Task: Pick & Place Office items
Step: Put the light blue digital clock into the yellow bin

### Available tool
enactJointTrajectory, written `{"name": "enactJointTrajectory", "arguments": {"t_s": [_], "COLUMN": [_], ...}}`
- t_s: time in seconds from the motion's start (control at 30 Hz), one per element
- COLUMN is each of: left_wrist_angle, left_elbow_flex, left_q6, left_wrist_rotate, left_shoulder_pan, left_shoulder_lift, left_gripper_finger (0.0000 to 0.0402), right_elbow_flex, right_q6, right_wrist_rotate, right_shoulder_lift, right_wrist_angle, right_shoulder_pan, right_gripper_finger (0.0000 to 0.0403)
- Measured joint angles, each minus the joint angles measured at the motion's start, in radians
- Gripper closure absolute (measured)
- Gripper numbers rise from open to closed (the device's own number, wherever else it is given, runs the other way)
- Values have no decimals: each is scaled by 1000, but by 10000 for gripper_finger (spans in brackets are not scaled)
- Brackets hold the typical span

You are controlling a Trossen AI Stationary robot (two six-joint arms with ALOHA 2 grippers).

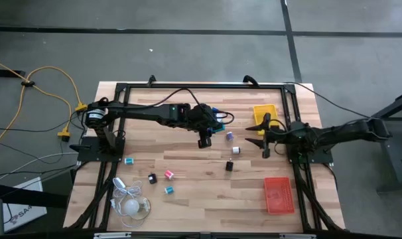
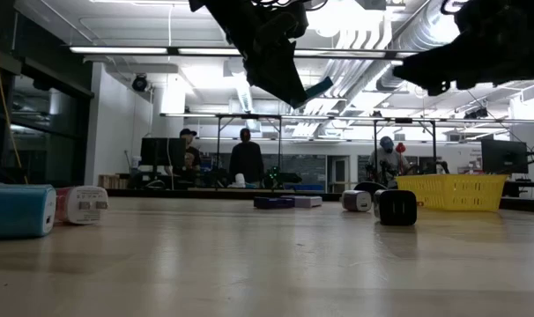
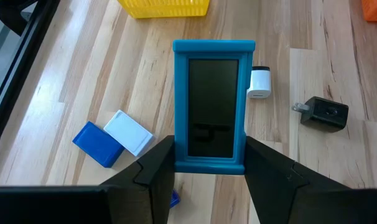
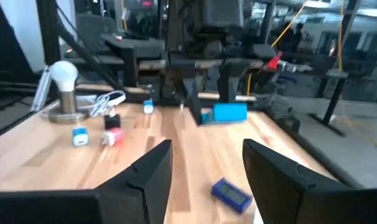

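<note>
Yellow tray (image 1: 265,114), orange tray (image 1: 278,194) and corded white bulb (image 1: 132,206) on table (image 1: 194,192).

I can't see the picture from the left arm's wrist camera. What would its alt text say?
The left pincer grips a blue-framed dark panel above a wooden table. Below lie a blue block, white block, white plug, black plug and yellow tray.

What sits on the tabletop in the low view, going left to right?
Teal block → white and pink adapter → purple flat piece → pale flat piece → white plug → black adapter → yellow tray.
</note>
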Motion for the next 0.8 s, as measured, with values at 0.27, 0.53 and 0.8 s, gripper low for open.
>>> {"name": "enactJointTrajectory", "arguments": {"t_s": [0.27,0.53,0.8], "left_wrist_angle": [0,0,0], "left_elbow_flex": [0,0,0], "left_q6": [0,20,38], "left_wrist_rotate": [0,1,1], "left_shoulder_pan": [-4,-32,-52], "left_shoulder_lift": [0,0,0], "left_gripper_finger": [243,243,243], "right_elbow_flex": [96,190,249], "right_q6": [-66,-84,-94], "right_wrist_rotate": [91,167,167], "right_shoulder_lift": [212,391,486], "right_wrist_angle": [58,58,58], "right_shoulder_pan": [-1,-1,0], "right_gripper_finger": [220,220,220]}}
